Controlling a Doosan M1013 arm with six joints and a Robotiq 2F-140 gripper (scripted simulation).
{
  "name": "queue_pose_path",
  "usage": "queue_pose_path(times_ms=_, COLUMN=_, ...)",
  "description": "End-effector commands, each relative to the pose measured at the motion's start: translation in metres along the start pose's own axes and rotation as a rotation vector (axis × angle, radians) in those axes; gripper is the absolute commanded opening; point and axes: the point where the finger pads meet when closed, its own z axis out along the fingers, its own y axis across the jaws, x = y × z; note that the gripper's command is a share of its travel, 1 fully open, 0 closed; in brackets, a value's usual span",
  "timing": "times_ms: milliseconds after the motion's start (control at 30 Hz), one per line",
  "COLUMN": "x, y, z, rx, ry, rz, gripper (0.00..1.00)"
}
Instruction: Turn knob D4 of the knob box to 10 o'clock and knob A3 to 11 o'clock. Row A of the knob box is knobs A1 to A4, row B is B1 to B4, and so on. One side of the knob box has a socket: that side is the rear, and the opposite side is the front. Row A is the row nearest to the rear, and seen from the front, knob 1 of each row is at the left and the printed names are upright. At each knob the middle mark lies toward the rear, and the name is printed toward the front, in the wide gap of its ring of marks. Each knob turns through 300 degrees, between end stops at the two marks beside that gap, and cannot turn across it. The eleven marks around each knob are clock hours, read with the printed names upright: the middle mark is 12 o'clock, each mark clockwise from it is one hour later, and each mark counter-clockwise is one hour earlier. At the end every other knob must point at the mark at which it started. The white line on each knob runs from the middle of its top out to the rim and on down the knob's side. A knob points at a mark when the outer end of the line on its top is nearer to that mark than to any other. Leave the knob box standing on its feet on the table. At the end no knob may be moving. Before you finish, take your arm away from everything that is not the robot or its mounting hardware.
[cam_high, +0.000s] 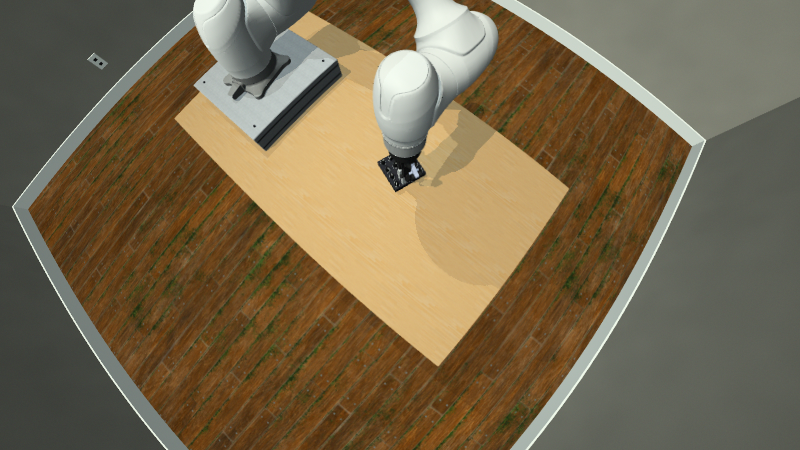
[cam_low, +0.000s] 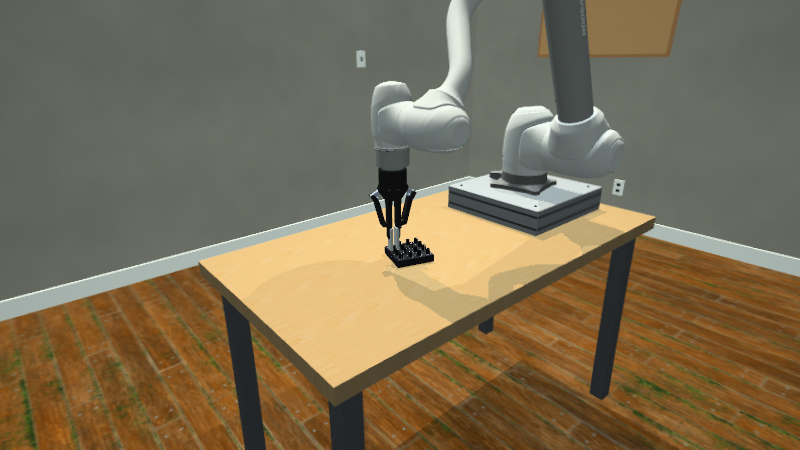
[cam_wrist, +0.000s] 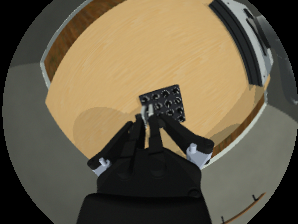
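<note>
The small black knob box (cam_low: 413, 254) stands on the wooden table, with several black knobs standing up from its top. It also shows in the overhead view (cam_high: 400, 174) and in the wrist view (cam_wrist: 164, 106). My gripper (cam_low: 394, 244) hangs straight down from the white arm over the box's left corner. Its fingers are drawn narrow and shut on a knob at that corner (cam_wrist: 148, 121). The printed names and the white knob lines are too small to read. In the overhead view the wrist hides part of the box, and the gripper (cam_high: 412, 171) shows over its upper corner.
The arm's grey base plate (cam_low: 524, 202) sits at the far right end of the table (cam_low: 425, 274), well away from the box. The table edges are far from the box on all sides. Wooden floor surrounds the table.
</note>
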Motion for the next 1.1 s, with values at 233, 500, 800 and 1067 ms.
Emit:
queue_pose_path(times_ms=233, x=0.0, y=0.0, z=-0.0001, rx=-0.001, ry=-0.002, rz=-0.058, gripper=0.05)
queue_pose_path(times_ms=500, x=0.0, y=0.0, z=-0.0001, rx=-0.001, ry=-0.002, rz=-0.068, gripper=0.05)
queue_pose_path(times_ms=800, x=0.0, y=0.0, z=-0.0001, rx=-0.001, ry=-0.002, rz=-0.068, gripper=0.05)
queue_pose_path(times_ms=1067, x=0.0, y=0.0, z=-0.0001, rx=-0.001, ry=-0.002, rz=-0.068, gripper=0.12)
